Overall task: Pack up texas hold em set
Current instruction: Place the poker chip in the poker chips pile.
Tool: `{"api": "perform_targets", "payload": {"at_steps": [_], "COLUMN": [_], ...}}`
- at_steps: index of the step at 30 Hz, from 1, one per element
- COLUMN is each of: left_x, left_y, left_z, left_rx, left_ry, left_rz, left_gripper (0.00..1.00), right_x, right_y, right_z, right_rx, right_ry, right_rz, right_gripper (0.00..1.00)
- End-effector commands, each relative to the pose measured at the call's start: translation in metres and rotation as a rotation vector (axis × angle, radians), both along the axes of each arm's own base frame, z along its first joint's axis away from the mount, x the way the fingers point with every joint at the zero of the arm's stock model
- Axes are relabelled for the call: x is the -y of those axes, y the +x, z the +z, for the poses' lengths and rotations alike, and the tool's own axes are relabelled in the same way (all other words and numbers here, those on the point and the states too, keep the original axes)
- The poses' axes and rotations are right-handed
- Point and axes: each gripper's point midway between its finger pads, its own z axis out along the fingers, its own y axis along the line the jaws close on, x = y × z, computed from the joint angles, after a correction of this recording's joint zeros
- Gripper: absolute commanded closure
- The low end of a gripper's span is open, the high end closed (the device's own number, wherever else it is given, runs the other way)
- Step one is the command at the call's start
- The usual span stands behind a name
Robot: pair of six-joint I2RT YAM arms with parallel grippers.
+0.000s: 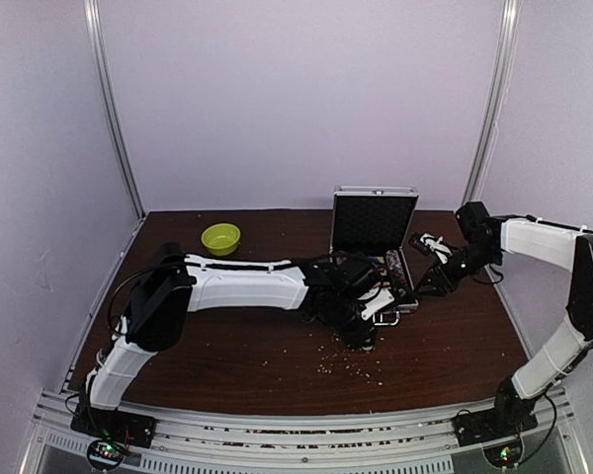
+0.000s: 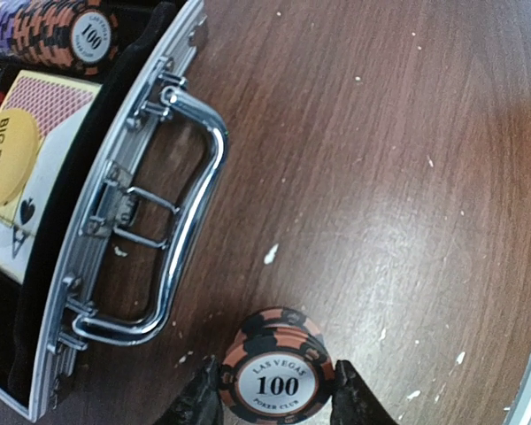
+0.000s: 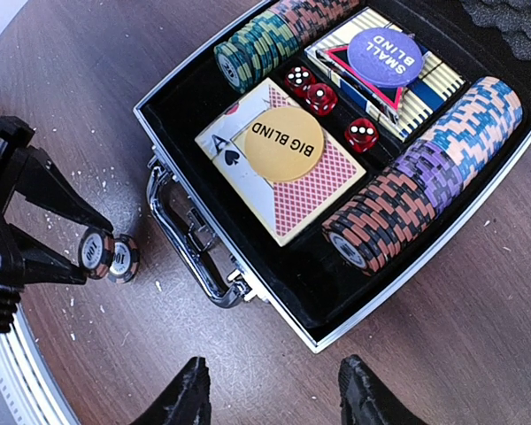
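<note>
The silver briefcase lies open on the table, its lid standing upright. Inside are rows of poker chips, card decks, red dice, a yellow Big Blind button and a purple Small Blind button. My left gripper is shut on a small stack of orange-and-black "100" chips, face up above the table just in front of the case handle. My right gripper hangs open over bare table at the case's front corner, with nothing between its fingers.
A lime-green bowl stands at the back left of the table. Pale crumbs are scattered over the wood in front of the case. The left arm stretches across the middle of the table.
</note>
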Motion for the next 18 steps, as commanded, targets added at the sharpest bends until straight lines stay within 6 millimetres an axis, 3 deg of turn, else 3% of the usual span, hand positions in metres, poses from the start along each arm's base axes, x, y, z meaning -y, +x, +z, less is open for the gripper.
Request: {"api": "perform_targets", "payload": {"at_steps": [1,18], "left_x": [0.018,0.013], "left_y": [0.001,-0.003], "left_z": [0.005,-0.019], "left_rx": [0.000,-0.035], "left_ry": [-0.060,-0.008], "left_rz": [-0.042,-0.047], "left_gripper": [0.63,0.62], "right_x": [0.004,0.002], "right_y": [-0.003,-0.006], "right_z": [-0.011,-0.013], "right_rx": [-0.025,-0.049], "right_ry": [-0.020,-0.013], "right_rz": [-0.006,0.010], "right_gripper": [0.49,0.49]}}
